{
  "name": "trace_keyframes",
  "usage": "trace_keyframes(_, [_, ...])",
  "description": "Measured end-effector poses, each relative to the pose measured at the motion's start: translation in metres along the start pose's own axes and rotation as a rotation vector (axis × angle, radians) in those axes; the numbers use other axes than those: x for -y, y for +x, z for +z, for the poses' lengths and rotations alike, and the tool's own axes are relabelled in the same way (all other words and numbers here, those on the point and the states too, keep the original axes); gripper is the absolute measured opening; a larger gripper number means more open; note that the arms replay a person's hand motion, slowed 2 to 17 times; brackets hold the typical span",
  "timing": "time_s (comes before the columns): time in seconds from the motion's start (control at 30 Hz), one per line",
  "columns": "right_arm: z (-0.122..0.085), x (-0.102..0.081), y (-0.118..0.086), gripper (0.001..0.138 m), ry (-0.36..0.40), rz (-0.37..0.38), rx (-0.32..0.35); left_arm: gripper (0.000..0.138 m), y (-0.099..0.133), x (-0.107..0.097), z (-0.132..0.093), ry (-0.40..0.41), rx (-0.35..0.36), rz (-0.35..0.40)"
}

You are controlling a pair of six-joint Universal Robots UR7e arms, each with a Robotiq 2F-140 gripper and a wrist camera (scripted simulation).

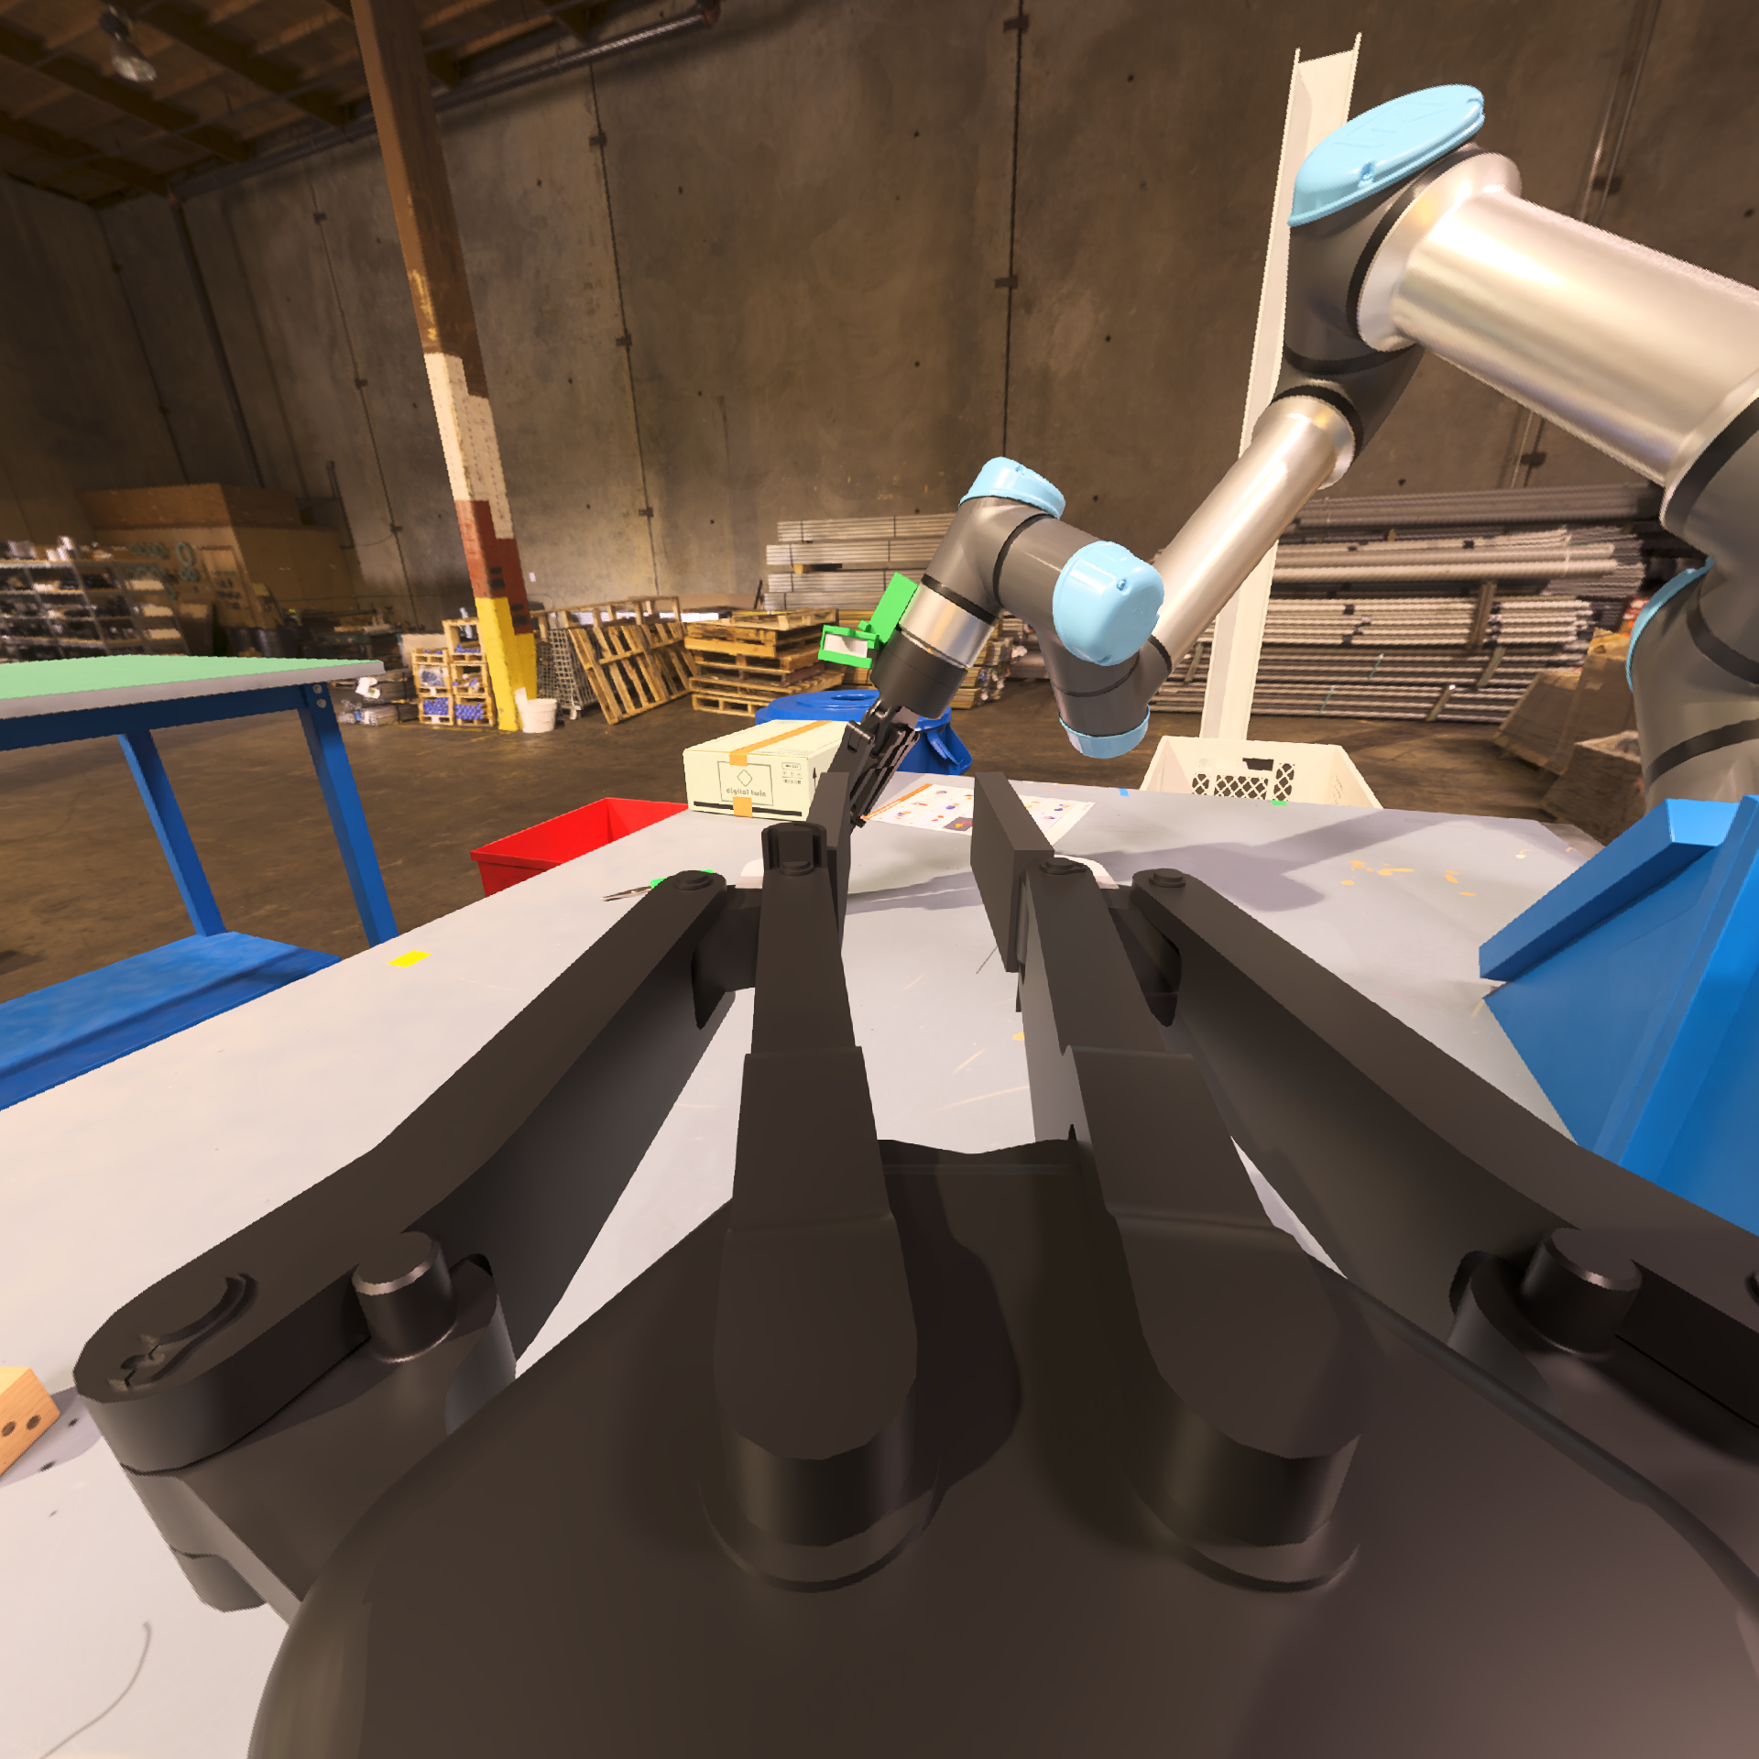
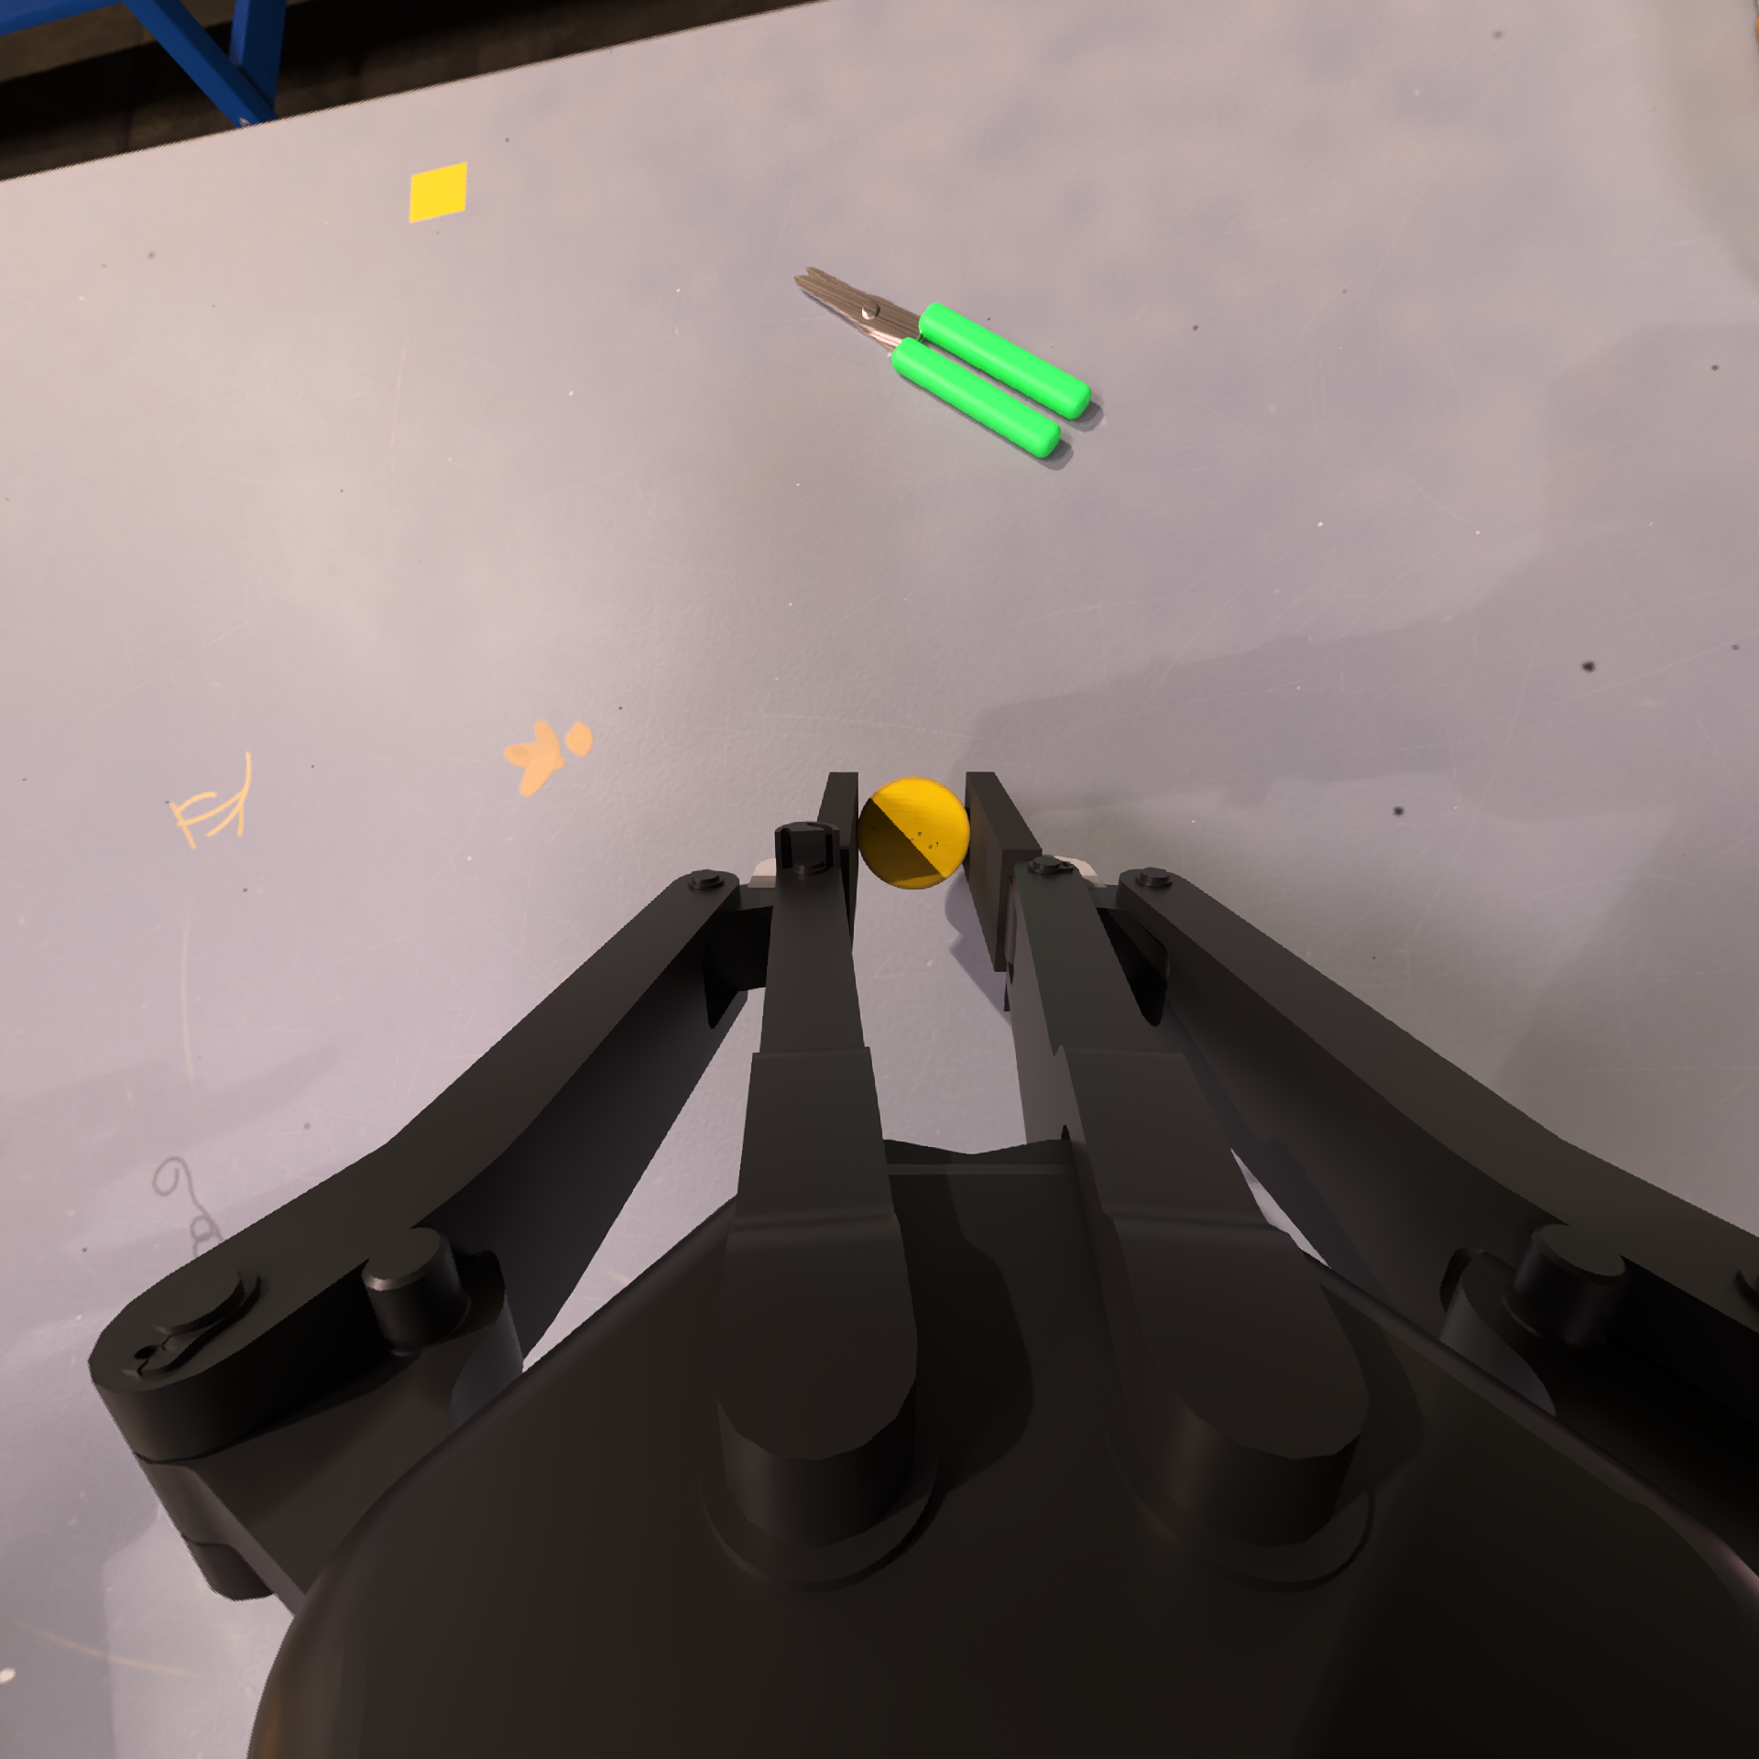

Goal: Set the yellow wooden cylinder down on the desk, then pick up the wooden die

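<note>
Cylinder poised over the worktop (image 2: pixel 1237 571)
Right claw (image 2: pixel 912 830) pinches the yellow wooden cylinder (image 2: pixel 914 833) end-on, ready for setting down; left claw (image 1: pixel 909 838) hangs spread, empty.

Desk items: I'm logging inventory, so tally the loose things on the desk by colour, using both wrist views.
Yellow: 1, yellow wooden cylinder, held in the right gripper
Green-handled: 1, pliers
Plain wood: 1, wooden die
Total: 3
</note>
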State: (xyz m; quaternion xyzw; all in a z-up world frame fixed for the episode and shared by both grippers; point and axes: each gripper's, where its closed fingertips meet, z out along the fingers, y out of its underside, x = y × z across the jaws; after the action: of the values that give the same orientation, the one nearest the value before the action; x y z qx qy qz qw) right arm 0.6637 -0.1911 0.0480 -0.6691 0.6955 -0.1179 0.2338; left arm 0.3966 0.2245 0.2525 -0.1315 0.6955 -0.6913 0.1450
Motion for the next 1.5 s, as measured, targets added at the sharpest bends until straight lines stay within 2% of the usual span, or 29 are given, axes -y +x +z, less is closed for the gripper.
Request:
trace_keyframes(1.0, [-0.009, 0.001, 0.015, 0.030, 0.014, -0.052, -0.126, 0.035, -0.001, -0.003, 0.003, -0.011, -0.004, -0.002])
trace_keyframes(1.5, [-0.013, -0.001, 0.025, 0.030, 0.011, -0.097, -0.227, 0.035, 0.000, -0.003, 0.004, -0.012, -0.008, -0.003])
